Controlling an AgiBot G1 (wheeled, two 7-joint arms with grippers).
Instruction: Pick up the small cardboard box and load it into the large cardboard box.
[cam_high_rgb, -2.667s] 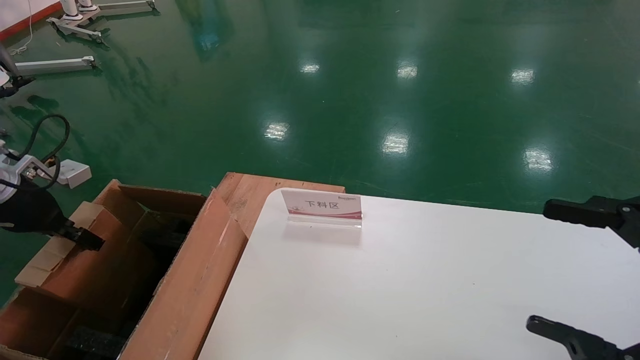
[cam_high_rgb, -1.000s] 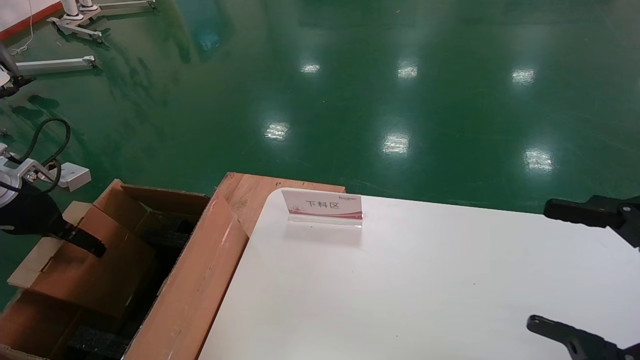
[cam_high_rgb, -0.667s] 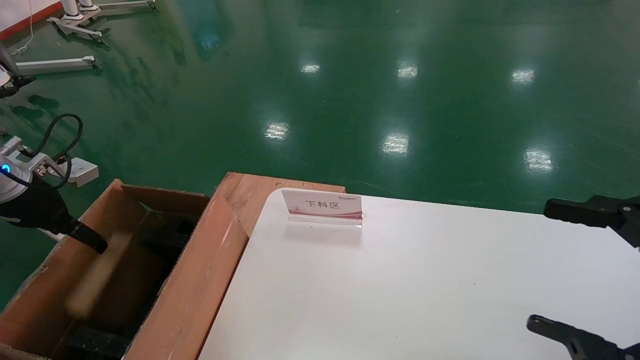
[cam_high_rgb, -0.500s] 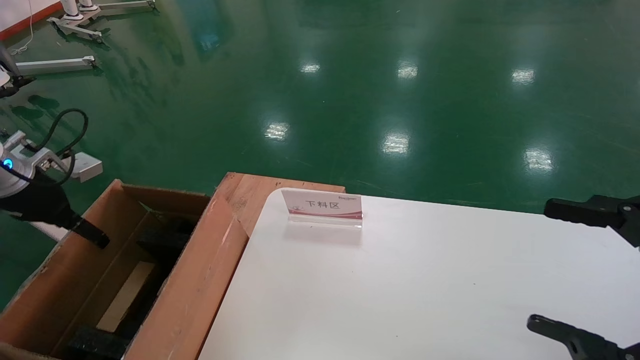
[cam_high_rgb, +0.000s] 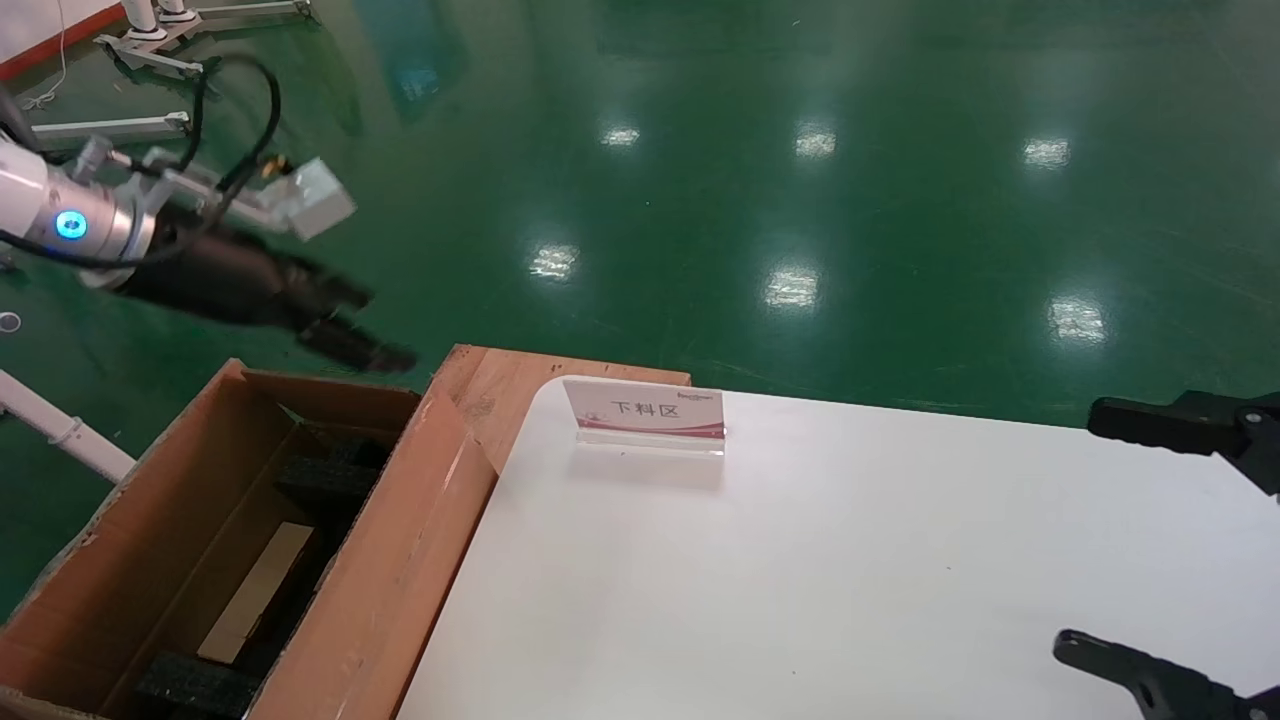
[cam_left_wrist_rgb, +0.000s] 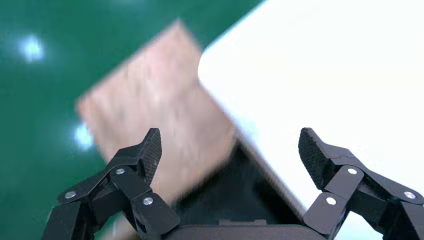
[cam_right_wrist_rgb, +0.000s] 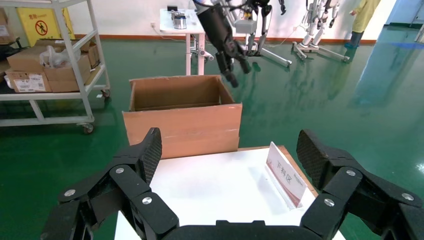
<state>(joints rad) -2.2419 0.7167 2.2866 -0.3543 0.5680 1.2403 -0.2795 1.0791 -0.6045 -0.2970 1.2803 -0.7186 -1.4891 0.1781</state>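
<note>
Fingers (cam_left_wrist_rgb: 150, 150) on the left gripper (cam_high_rgb: 345, 325) are spread wide and hold nothing, high above the large cardboard box (cam_high_rgb: 110, 530). The small cardboard box (cam_high_rgb: 255, 590) now lies down inside it, no longer held. Next, that arm should lift clear without bumping the flaps; the right gripper (cam_right_wrist_rgb: 230, 165) waits open over the bench (cam_high_rgb: 850, 560).

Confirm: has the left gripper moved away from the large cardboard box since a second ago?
Yes. The left gripper, open and empty, has risen from the large cardboard box and now hangs above its far edge, nearer the wooden board.

Glossy green floor (cam_high_rgb: 700, 150), white table (cam_high_rgb: 850, 560).
</note>
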